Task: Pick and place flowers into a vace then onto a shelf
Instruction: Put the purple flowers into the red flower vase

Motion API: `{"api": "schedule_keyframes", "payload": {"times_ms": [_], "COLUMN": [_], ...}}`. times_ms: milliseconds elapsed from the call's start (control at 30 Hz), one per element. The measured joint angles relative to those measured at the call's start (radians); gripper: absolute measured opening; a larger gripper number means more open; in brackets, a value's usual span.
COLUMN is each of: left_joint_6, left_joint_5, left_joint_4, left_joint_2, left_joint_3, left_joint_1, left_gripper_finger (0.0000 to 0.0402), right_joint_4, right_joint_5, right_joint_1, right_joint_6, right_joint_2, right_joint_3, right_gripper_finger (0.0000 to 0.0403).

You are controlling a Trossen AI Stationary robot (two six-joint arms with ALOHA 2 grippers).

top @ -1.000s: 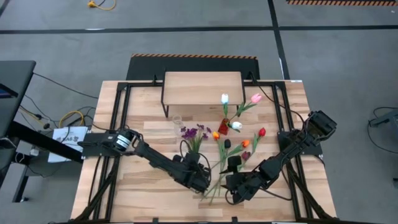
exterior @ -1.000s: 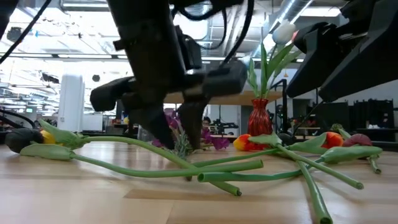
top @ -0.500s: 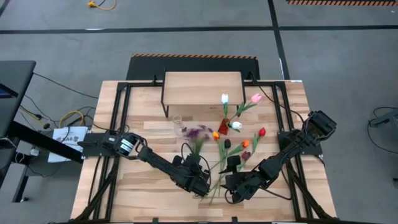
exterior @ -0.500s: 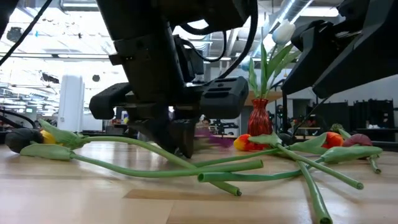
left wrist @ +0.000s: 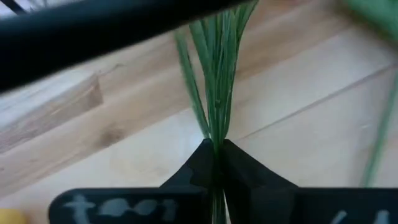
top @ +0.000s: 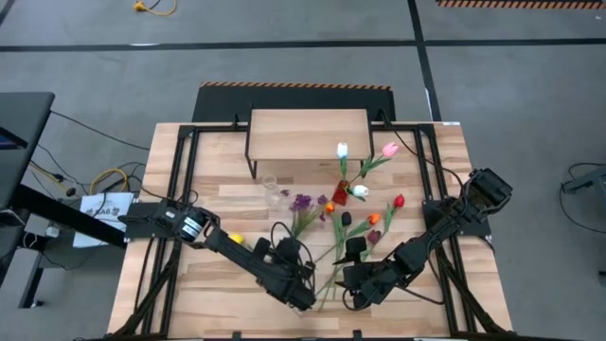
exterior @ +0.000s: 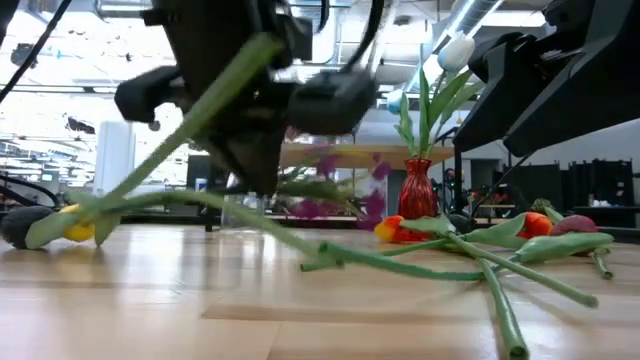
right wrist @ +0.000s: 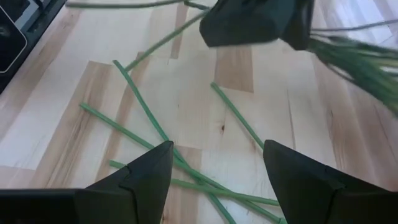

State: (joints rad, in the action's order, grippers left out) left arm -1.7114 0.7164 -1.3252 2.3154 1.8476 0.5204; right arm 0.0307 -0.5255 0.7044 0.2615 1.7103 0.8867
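Note:
The purple blossom sprig [top: 302, 203] has thin green stems that run to my left gripper [top: 303, 290], which is shut on them near the table's near edge. In the low view its blossoms [exterior: 340, 185] hang above the wood. A thick green stem [exterior: 190, 120] slants up from a yellow tulip head [exterior: 75, 228] past the gripper; I cannot tell whether they touch. My right gripper [right wrist: 216, 149] stands open just right of the left one, over loose tulip stems [right wrist: 149, 124]. The red vase [top: 339, 194] holds a white tulip [top: 343, 150]. The shelf [top: 308, 133] stands at the far edge. My left gripper pinches the sprig's bundle of thin green stems [left wrist: 215, 134] between its two fingertips, where the bundle is narrowest. The stems fan out beyond the fingers. The fingers slant down toward the table. The sprig's blossom end is up off the wood.
Red, orange and dark tulips [top: 374, 220] lie scattered right of the vase, their stems crossing toward the near edge. A small clear glass [top: 270, 182] stands left of the vase. Bare wood lies at the table's left side [top: 180, 284].
My left gripper has shut on the sprig's stems, then gone up. The sprig has risen off the table with it. The yellow tulip head has come into view, and one thick green stem has tipped up at its gripper end.

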Motion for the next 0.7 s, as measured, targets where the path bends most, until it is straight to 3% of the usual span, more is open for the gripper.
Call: {"api": "schedule_keyframes", "payload": {"times_ms": [367,700], "left_joint_6": [-0.038,0.023], "left_joint_5": [0.015,0.029], "left_joint_4": [-0.244,-0.246], "left_joint_2": [-0.004,-0.005], "left_joint_3": [0.208,0.285], "left_joint_1": [0.043,0.052], "left_gripper_finger": [0.0001,0.0001], "right_joint_4": [0.000,0.000], "right_joint_5": [0.000,0.001], "right_joint_1": [0.000,0.001], "right_joint_6": [0.000,0.001], "right_joint_2": [0.000,0.000], "right_joint_3": [0.000,0.000], "right_gripper_finger": [0.0244,0.0244]}}
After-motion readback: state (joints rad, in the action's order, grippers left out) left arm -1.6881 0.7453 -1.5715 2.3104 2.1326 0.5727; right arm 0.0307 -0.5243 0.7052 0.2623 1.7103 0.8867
